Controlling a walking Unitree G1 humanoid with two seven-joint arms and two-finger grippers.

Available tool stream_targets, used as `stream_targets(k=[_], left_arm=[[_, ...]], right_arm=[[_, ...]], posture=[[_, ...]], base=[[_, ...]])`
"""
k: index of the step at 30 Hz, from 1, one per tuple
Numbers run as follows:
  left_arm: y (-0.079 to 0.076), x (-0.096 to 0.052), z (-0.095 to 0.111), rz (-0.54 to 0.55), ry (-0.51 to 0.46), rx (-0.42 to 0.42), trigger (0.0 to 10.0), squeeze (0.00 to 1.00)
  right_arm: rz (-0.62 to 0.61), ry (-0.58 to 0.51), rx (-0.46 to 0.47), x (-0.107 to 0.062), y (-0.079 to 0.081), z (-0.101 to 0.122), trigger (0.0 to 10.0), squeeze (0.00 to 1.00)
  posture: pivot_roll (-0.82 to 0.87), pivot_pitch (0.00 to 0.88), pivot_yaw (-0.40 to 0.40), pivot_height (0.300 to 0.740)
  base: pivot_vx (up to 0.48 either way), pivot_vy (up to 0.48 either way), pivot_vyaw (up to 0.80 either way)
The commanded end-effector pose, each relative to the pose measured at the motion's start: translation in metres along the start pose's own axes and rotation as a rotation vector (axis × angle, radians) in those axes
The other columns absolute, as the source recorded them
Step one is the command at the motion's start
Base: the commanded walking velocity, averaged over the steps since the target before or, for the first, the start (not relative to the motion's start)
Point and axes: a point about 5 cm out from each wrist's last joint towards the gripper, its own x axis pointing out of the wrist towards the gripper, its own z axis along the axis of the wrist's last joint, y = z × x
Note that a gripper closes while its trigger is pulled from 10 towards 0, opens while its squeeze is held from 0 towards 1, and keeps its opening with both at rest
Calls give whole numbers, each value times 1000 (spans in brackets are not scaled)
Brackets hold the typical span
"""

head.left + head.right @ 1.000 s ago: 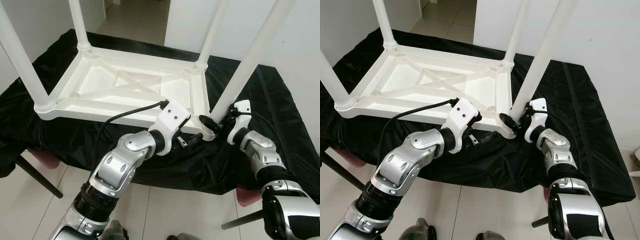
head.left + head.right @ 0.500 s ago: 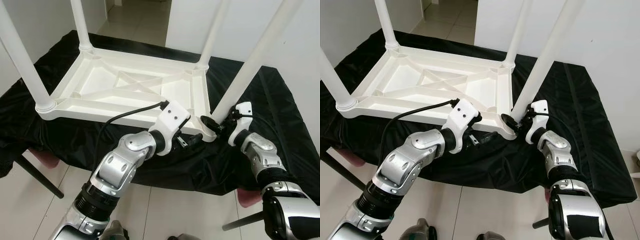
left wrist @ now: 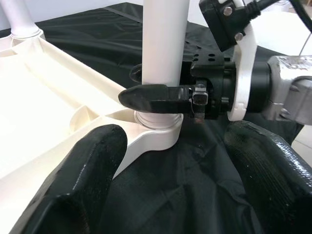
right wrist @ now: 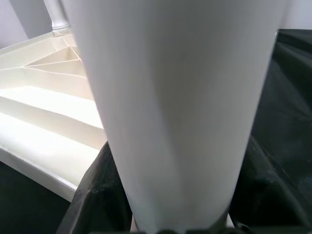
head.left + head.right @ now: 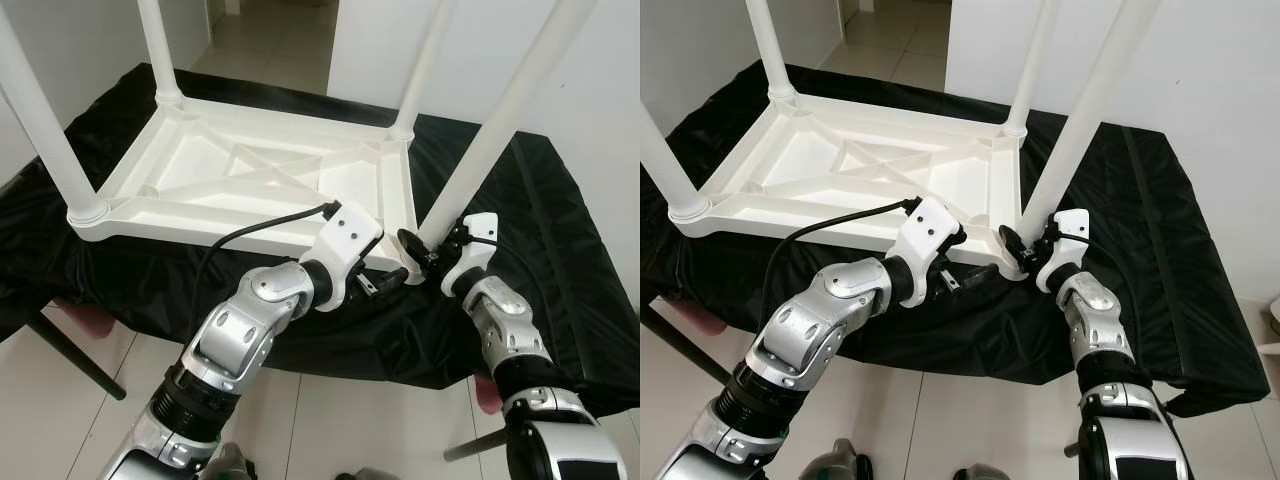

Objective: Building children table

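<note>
A white children's table (image 5: 250,165) lies upside down on a black cloth (image 5: 560,250), its legs pointing up. The near-right leg (image 5: 500,120) leans to the right from its corner socket (image 3: 156,134). My right gripper (image 5: 413,246) is shut on this leg just above the socket, and its fingers (image 4: 97,195) press both sides of the leg (image 4: 175,97). My left gripper (image 5: 386,283) hovers open right before that same corner, over the cloth. Its fingers (image 3: 92,165) are spread wide and hold nothing.
The cloth-covered stand ends close to my arms, with tiled floor below. A pink seat (image 5: 88,316) and a dark slanted bar (image 5: 70,355) show under the near-left edge. White walls stand at the right and back, and a doorway (image 5: 270,40) lies behind the table.
My right forearm has swung inward to the left while its gripper stays at the base of the leg. The left arm has hardly moved.
</note>
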Motion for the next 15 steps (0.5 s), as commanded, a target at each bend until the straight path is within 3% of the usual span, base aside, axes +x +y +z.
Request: stream_targets(k=[1, 2, 5, 15], left_arm=[[-3, 2, 1, -28, -2, 7, 10000, 0], [-3, 2, 1, -28, -2, 7, 10000, 0], [-5, 3, 0, -35, -2, 5, 10000, 0], [-7, 4, -1, -43, -1, 4, 10000, 0]], right_arm=[[-17, 58, 34, -4, 5, -14, 0, 0], [-17, 58, 34, -4, 5, -14, 0, 0], [-195, 23, 57, -6, 15, -11, 0, 0], [-450, 18, 50, -9, 27, -9, 0, 0]], posture=[[32, 8, -53, 740], [32, 8, -53, 740], [30, 4, -56, 740], [33, 0, -61, 740]], base=[[0, 0, 0], [0, 0, 0], [0, 0, 0], [0, 0, 0]])
